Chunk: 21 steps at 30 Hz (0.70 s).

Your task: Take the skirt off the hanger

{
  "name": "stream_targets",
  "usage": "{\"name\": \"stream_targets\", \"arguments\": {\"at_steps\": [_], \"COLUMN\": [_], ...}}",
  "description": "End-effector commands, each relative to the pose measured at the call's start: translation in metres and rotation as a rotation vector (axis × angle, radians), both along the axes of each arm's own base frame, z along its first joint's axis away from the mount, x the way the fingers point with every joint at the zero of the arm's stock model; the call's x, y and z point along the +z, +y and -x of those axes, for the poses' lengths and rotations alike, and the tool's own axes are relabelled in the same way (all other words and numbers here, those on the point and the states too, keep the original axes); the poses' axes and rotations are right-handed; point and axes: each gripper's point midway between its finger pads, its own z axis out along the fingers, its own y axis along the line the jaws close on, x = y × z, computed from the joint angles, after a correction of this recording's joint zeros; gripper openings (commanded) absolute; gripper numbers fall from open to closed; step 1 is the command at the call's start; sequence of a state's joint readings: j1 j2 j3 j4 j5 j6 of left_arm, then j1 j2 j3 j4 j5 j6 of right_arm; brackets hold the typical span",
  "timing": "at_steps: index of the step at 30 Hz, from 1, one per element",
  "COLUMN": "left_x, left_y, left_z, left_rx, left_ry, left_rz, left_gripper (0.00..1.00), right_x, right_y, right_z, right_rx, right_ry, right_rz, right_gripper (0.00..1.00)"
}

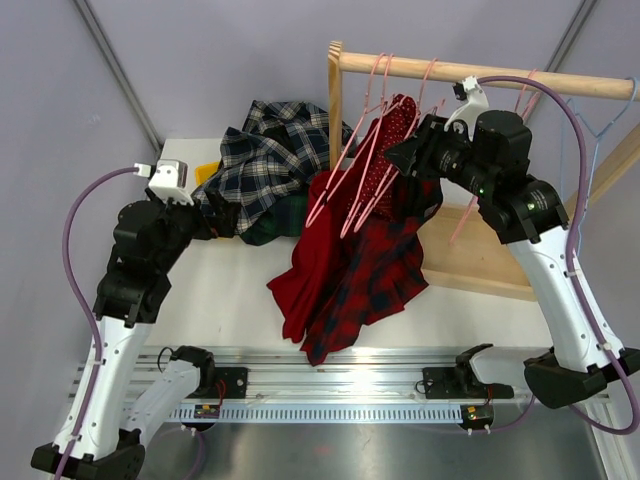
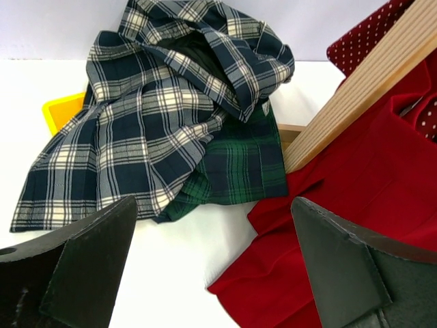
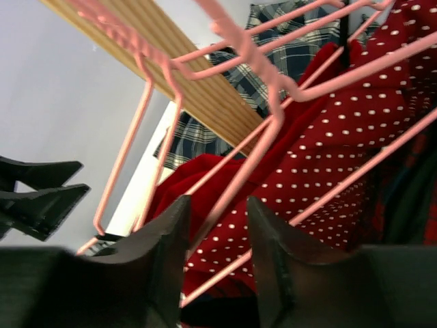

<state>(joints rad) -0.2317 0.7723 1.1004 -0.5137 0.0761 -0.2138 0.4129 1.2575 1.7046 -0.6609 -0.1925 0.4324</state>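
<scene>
**Current state.** The right claw [image 3: 218, 215] is up at the wooden rail [image 1: 480, 72], in among the pink hangers. Its fingers stand narrowly apart. One wire of a hanger [image 3: 273, 123] runs through the gap, with no visible pinch on it. The spotted skirt [image 3: 328, 157] hangs from this hanger, just beyond the fingertips. Judged from the claw's position, this is the skirt to be removed.

A plain red skirt [image 1: 305, 270] and a dark checked skirt [image 1: 385, 270] trail from the rack onto the table [image 1: 230, 300]. The left claw [image 2: 213, 205] is wide open and holds nothing. It sits high over the table, between a heap of checked skirts [image 2: 150, 123] and the plain red skirt.

**Step in hand.** Secure the hanger so the skirt can be drawn off.

**Procedure notes.**
1. Confirm that the wire in the gap belongs to the spotted skirt's hanger. Several pink wires cross here and are easily confused.
2. Close on the wire only. Cloth caught between the fingers would bind the skirt to the hanger.
3. Hold the hanger steady on the rail and do not lift it. A lifted hook may drag neighbouring hangers.
4. Bring the left claw to the spotted cloth, clear of the two red skirts in front.
5. Pull downward and toward the table, along the hanger's arm. A sideways tug may snag the cloth.
</scene>
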Motion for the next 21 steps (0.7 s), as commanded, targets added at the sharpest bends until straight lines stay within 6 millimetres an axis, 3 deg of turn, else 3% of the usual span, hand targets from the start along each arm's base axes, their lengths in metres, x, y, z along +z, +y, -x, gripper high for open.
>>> {"name": "stream_targets", "arguments": {"at_steps": [1, 3, 4, 6, 10, 11, 13, 14, 15, 17, 18, 20, 21], "left_x": [0.005, 0.003, 0.004, 0.003, 0.019, 0.03, 0.046, 0.07, 0.073, 0.093, 0.115, 0.137, 0.16], "left_y": [-0.007, -0.009, -0.009, -0.01, -0.021, -0.023, -0.043, -0.047, -0.067, -0.08, -0.1, -0.115, -0.136], "left_z": [0.005, 0.006, 0.007, 0.009, 0.017, 0.018, 0.027, 0.033, 0.035, 0.042, 0.049, 0.056, 0.066], "left_rx": [-0.04, -0.054, -0.056, -0.063, -0.111, -0.108, -0.182, -0.191, -0.246, -0.279, -0.34, -0.38, -0.447], "left_ry": [-0.036, -0.031, -0.031, -0.025, -0.054, -0.069, -0.09, -0.131, -0.12, -0.138, -0.163, -0.191, -0.223], "left_rz": [0.016, 0.011, 0.011, 0.002, -0.012, -0.022, -0.03, -0.025, -0.034, -0.029, -0.011, -0.004, 0.018], "left_gripper": [0.99, 0.99, 0.99, 0.99, 0.99, 0.99, 0.99, 0.99, 0.99, 0.99, 0.99, 0.99, 0.99], "right_x": [0.021, 0.02, 0.022, 0.024, 0.039, 0.045, 0.058, 0.069, 0.074, 0.091, 0.099, 0.106, 0.11], "right_y": [0.011, 0.012, 0.013, 0.01, 0.001, -0.003, -0.012, -0.02, -0.024, -0.036, -0.042, -0.048, -0.051], "right_z": [-0.006, -0.007, -0.006, -0.005, 0.008, 0.012, 0.022, 0.03, 0.034, 0.047, 0.054, 0.062, 0.066], "right_rx": [0.001, -0.003, -0.002, -0.018, -0.028, -0.036, -0.054, -0.075, -0.085, -0.112, -0.122, -0.136, -0.139], "right_ry": [-0.07, -0.072, -0.08, -0.088, -0.119, -0.134, -0.157, -0.185, -0.198, -0.23, -0.238, -0.248, -0.254], "right_rz": [-0.036, -0.035, -0.037, -0.043, -0.052, -0.053, -0.057, -0.066, -0.065, -0.07, -0.072, -0.073, -0.073], "right_gripper": [0.43, 0.3, 0.12, 0.0, 0.0, 0.0, 0.0, 0.0, 0.0, 0.0, 0.0, 0.0, 0.0]}}
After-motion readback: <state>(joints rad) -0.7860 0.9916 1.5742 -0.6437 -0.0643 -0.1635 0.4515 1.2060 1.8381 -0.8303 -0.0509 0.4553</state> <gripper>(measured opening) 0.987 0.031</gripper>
